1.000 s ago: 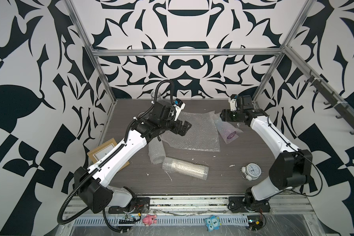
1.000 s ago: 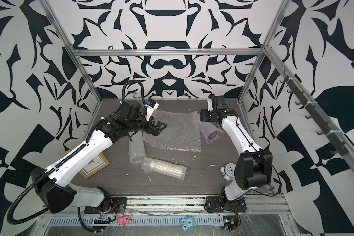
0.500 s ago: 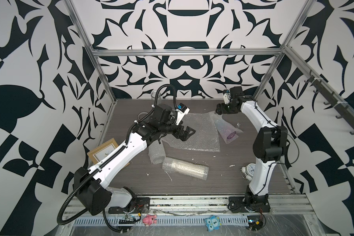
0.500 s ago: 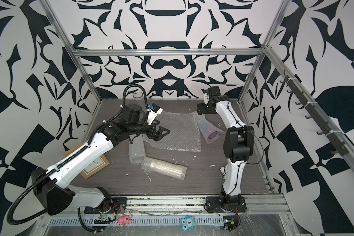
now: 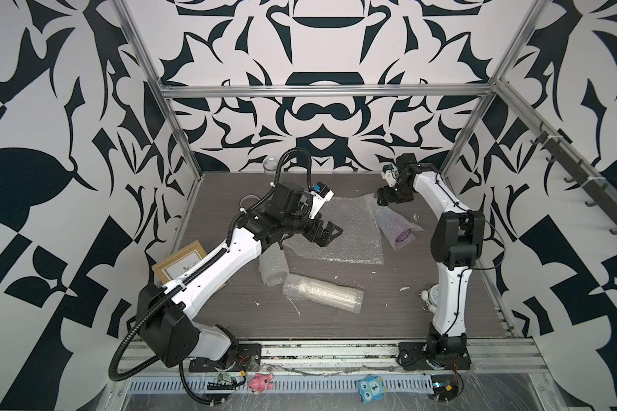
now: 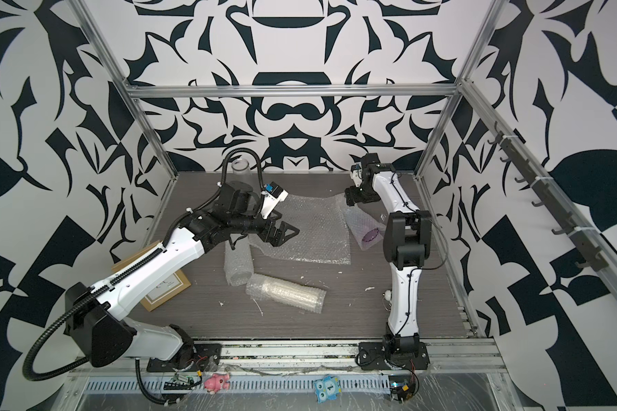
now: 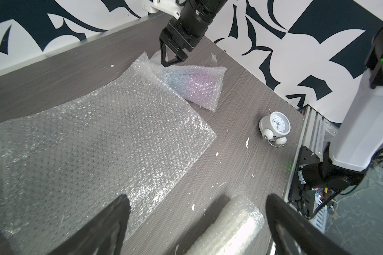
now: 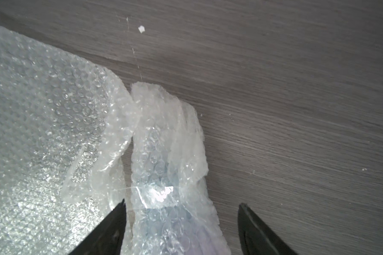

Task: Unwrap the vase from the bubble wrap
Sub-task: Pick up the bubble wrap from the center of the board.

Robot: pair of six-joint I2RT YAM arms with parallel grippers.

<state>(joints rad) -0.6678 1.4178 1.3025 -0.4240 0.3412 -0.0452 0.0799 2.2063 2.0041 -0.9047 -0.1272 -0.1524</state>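
Note:
The vase [image 5: 396, 229] is purple-blue, lies on its side at the back right and is still rolled in bubble wrap [image 8: 164, 136]. My right gripper [image 5: 383, 199] hangs over its narrow end, open; in the right wrist view the wrapped end sits between the fingertips [image 8: 117, 212], which are not closed on it. A flat sheet of bubble wrap [image 5: 349, 235] lies spread next to the vase. My left gripper [image 5: 330, 233] hovers open over that sheet's near left part and holds nothing. The left wrist view shows the vase [image 7: 195, 86] under the right gripper [image 7: 173, 59].
Two rolled bubble-wrap tubes [image 5: 323, 293] [image 5: 273, 268] lie mid-table in front of the sheet. A small white alarm clock [image 7: 274, 128] stands by the right arm's base. A framed picture [image 5: 180, 265] lies under the left arm. A clear jar [image 5: 270, 164] stands at the back wall.
The right arm has folded upright, and its gripper went back and then came down over the vase's narrow end. The left gripper has drifted slightly forward and right over the sheet.

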